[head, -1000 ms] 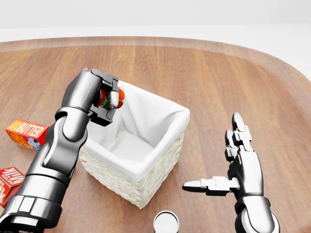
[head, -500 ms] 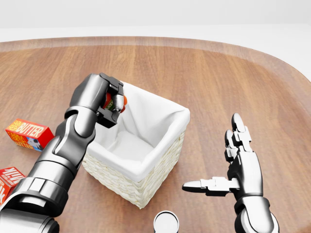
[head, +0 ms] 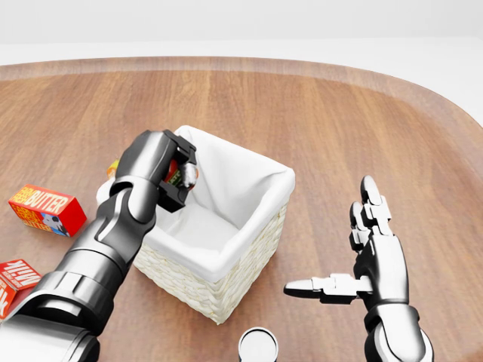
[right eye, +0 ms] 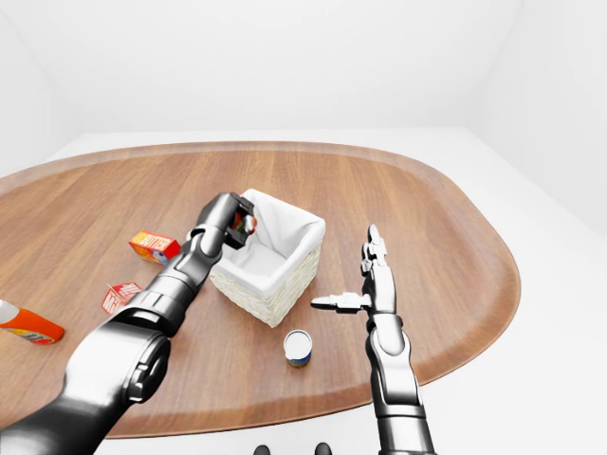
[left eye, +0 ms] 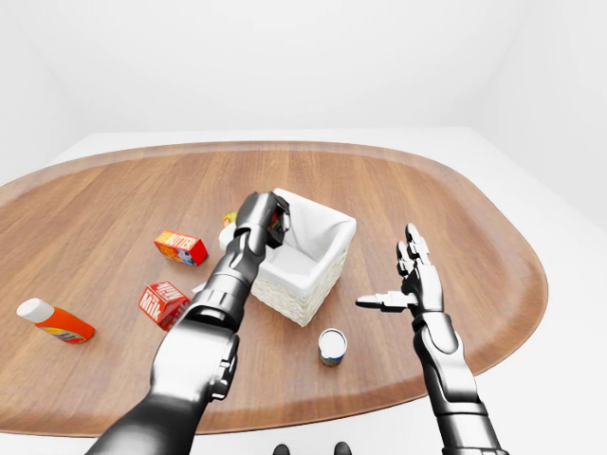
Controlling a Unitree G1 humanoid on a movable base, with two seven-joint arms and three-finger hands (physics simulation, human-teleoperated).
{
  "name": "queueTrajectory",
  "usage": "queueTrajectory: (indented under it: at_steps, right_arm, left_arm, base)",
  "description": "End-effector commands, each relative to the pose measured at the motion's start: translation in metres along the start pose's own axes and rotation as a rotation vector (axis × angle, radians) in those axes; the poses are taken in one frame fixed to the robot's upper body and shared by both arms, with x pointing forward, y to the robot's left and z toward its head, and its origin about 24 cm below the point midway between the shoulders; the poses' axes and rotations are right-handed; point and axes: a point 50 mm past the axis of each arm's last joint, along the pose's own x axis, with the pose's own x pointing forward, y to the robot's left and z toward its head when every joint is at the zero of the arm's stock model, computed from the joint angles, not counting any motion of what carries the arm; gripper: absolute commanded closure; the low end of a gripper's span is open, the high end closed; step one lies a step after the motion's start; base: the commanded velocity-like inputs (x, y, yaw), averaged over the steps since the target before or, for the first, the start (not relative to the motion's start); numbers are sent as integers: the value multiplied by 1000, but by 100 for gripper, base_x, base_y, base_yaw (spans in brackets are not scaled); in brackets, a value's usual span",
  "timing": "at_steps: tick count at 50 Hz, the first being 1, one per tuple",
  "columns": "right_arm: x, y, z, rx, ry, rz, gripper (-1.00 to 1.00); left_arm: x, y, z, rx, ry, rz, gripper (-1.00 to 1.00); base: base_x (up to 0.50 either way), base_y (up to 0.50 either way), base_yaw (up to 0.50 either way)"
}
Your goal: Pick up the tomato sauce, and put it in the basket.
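The tomato sauce (head: pixel 174 171), a small red can, is held in my left hand (head: pixel 179 181), whose fingers are shut round it; most of the can is hidden by them. The hand hangs just inside the left rim of the white wicker basket (head: pixel 226 290), over its white cloth lining. In the right-eye view the can (right eye: pixel 246 224) shows at the basket's upper left edge. My right hand (head: pixel 336 249) stands open and empty to the right of the basket, fingers up and thumb pointing left.
On the oval wooden table (head: pixel 339 113), a butter box (head: pixel 45 210) and a red milk carton (head: pixel 13 279) lie left of the basket. A tin can (head: pixel 258 345) stands below the basket. An orange bottle (left eye: pixel 54 322) lies far left.
My left hand has carried the can down and to the right, from above the basket's left rim to just inside it. The right hand has not moved.
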Motion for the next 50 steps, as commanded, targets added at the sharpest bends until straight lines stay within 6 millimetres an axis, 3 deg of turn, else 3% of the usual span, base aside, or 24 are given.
queueTrajectory:
  at_steps: [1, 37, 38, 39, 41, 50]
  right_arm:
    - [1, -1, 0, 1, 1, -2, -100]
    - [1, 0, -2, 4, 1, 0, -100]
    - [1, 0, -2, 4, 0, 0, -100]
    - [1, 0, -2, 4, 0, 0, -100]
    - [1, 0, -2, 4, 0, 1, -100]
    - [1, 0, -1, 4, 0, 1, -100]
  left_arm:
    - [0, -3, 6, 9, -11, 9, 100]
    - [-3, -14, 2, 40, 2, -5, 100]
    - [-3, -14, 2, 41, 2, -5, 93]
    - [-3, -14, 2, 42, 2, -6, 59]
    - [-3, -14, 2, 40, 1, -10, -100]
    - [-3, -13, 3, 42, 1, -6, -100]
  base:
    - [0, 0, 0]
    - [0, 0, 0]
    - [0, 0, 0]
    - [0, 0, 0]
    - [0, 0, 0]
    - [0, 0, 0]
